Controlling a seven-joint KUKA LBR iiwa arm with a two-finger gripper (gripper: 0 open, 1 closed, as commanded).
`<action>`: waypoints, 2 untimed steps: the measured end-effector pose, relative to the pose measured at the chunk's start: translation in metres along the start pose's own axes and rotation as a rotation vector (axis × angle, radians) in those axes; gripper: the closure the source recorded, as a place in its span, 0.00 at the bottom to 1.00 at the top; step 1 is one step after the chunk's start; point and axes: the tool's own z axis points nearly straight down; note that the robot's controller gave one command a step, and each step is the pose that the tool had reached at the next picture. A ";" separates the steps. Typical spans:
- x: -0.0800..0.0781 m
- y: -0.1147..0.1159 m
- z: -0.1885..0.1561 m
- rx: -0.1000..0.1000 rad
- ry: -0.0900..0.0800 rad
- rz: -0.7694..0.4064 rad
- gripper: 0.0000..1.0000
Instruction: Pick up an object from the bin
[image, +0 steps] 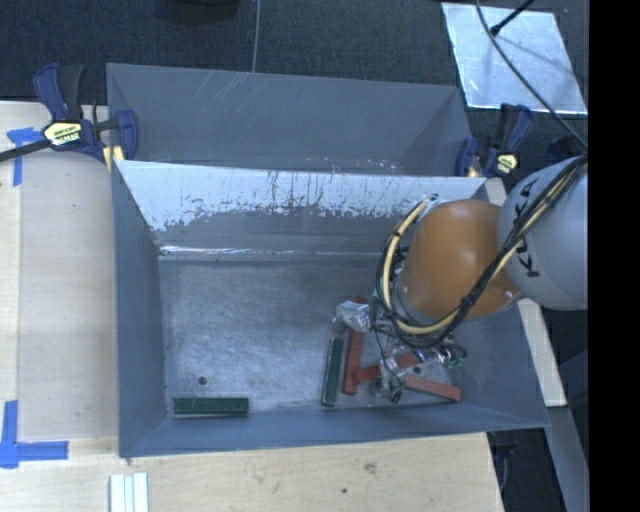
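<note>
Under the orange cover (455, 260), the gripper (395, 366) is seen over red-brown bars (433, 389) in the bin's (300, 432) front-right corner; the jaws' state cannot be told.

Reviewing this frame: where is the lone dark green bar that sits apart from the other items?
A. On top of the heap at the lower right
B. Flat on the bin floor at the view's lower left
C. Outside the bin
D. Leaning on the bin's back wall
B: the green bar lies flat and alone on the bin floor at the view's lower left, well apart from the heap of red and green bars under the arm's orange cover.
</note>
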 end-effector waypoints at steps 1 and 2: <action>-0.002 0.001 -0.002 -0.001 -0.005 0.001 1.00; 0.005 0.004 -0.173 0.004 -0.007 -0.162 1.00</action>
